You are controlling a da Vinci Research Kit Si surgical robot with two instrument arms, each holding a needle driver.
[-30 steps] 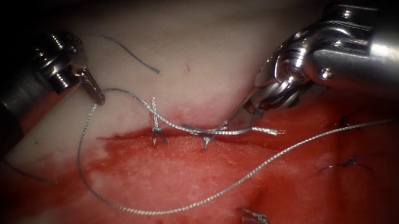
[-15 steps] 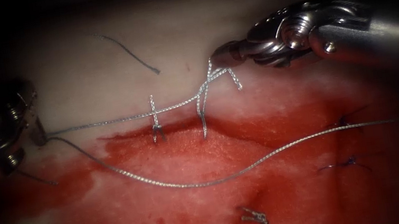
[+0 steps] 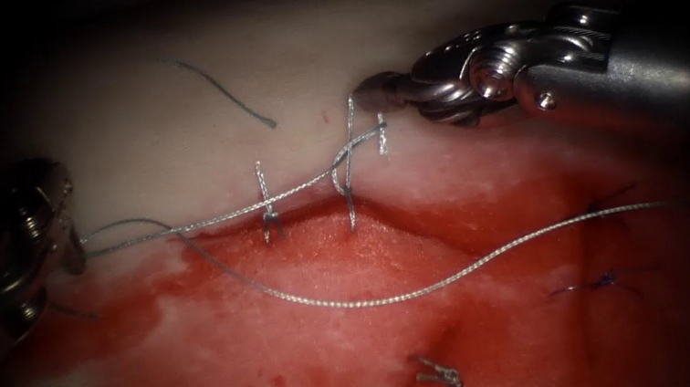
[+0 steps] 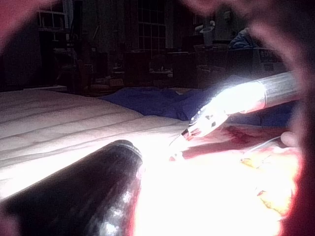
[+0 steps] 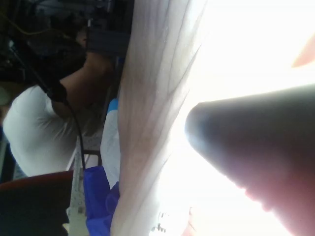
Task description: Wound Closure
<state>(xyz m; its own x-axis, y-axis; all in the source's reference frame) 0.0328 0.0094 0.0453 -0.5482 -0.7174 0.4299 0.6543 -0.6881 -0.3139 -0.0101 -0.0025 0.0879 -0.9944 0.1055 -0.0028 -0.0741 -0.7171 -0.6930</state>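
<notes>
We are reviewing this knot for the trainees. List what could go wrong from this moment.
1. Both end effectors, left and right, are shut on the thread and hold it taut through the stitch at the cut; more pull could tear the tissue or snap it.
2. The slack strand lies across the red fluid and may snag.

Both end effectors, left [image 3: 70, 251] and right [image 3: 368, 94], grip the thread [image 3: 210, 218] taut over the cut [image 3: 313, 222]
</notes>
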